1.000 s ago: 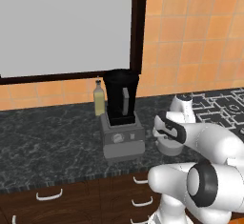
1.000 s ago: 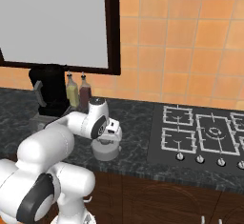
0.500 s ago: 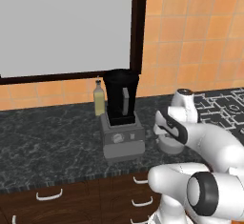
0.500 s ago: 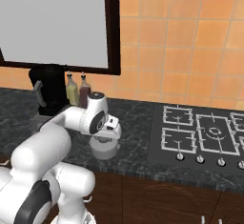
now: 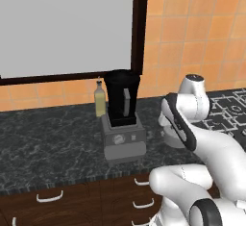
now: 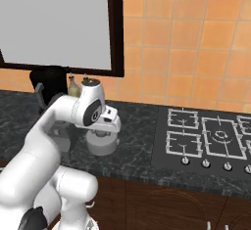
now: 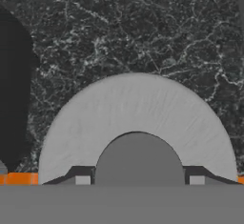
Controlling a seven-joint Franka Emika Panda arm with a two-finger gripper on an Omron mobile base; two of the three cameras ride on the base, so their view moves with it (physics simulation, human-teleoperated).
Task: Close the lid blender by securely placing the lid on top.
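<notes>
The lid is held above the dark counter, to the right of the blender and a little apart from it. The claw is right on top of the lid now. A moment ago the hand was a bit lower; it has come up, taking the lid with it. From the hand's own camera, the lid is very close, and its round knob sits in the middle at the bottom, where the fingers are.

The claw is holding the knob. The fingers show on both sides of the knob.

The blender has no lid on it. Its black jar is open at the top. A small yellow bottle stands just to the left of the jar.

So I think the robot is at the lifting step. The lid is lifted. It must be carried left and set down flat on the jar. The bottle is close, so the arm should take care there.
</notes>
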